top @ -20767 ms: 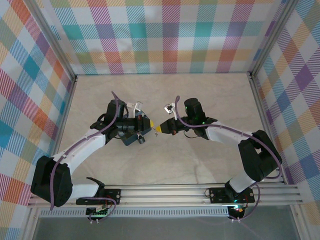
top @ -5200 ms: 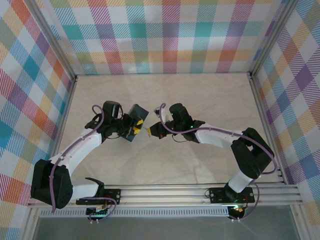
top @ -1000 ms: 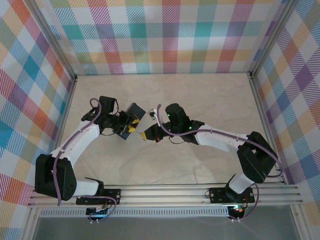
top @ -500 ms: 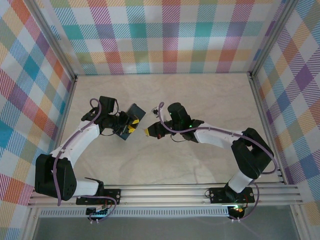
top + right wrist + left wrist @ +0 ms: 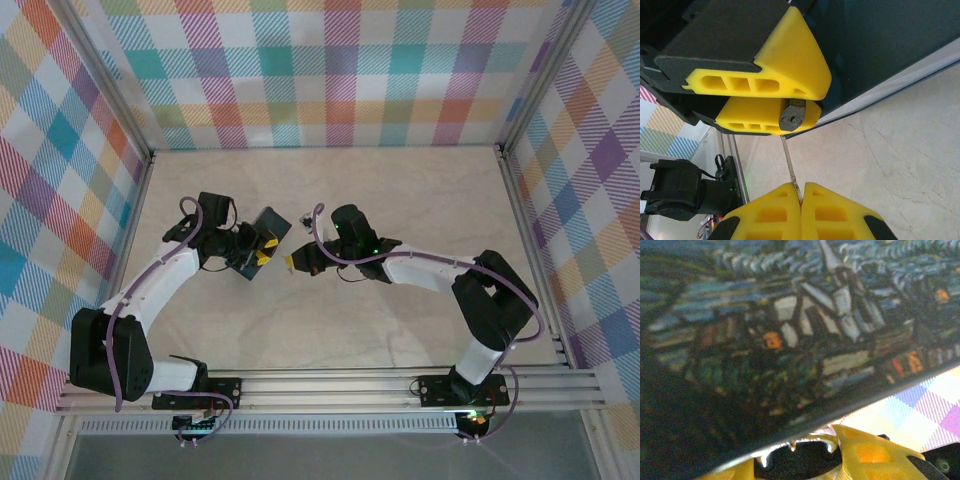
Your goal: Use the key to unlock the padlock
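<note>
In the right wrist view the small dark padlock [image 5: 792,116] sits clamped between the yellow fingers of my left gripper [image 5: 810,102], its keyhole facing the camera. My right gripper [image 5: 801,192] is shut on the thin grey key [image 5: 789,160]. The blade points up and its tip ends just below the padlock, left of the keyhole, not inside it. In the left wrist view the padlock [image 5: 805,463] shows its metal shackle beside a yellow finger [image 5: 865,455]. From above, the left gripper [image 5: 262,252] and right gripper [image 5: 291,264] nearly meet at mid-table.
A large dark blue box [image 5: 272,220] with a painted picture lies right behind the left gripper and looms close in the left wrist view as the box [image 5: 790,325]. Plaid walls [image 5: 330,70] and metal frame rails enclose the beige table [image 5: 380,330].
My right gripper, with the key, has crept a little toward the left gripper over the last second. The left arm and the padlock have stayed put.
</note>
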### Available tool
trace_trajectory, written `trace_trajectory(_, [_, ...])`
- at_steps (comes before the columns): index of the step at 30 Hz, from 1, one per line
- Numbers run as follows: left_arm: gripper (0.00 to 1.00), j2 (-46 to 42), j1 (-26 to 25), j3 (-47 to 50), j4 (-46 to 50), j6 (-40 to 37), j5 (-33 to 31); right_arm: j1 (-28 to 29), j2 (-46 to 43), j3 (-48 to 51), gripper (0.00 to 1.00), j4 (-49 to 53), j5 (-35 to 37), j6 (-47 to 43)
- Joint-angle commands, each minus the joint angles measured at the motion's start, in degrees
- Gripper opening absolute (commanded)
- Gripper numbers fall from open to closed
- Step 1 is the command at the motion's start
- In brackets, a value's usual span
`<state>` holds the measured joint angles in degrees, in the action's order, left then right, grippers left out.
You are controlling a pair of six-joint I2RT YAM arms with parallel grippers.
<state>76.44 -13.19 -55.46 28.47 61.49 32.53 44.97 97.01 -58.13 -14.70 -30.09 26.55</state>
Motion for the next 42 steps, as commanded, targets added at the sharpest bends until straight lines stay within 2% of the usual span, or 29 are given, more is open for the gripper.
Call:
trace_trajectory(1, [0.0, -1.4, 1.1, -1.4, -1.6, -0.3, 1.6, 0.2, 1.5, -2.3, 0.0, -2.6, -1.2, 0.5])
trace_trajectory(42, [0.0, -1.1, 1.1, -1.9, -1.9, 0.0, -0.2, 0.2, 3.3, -1.9, 0.0, -2.5, -0.9, 0.9])
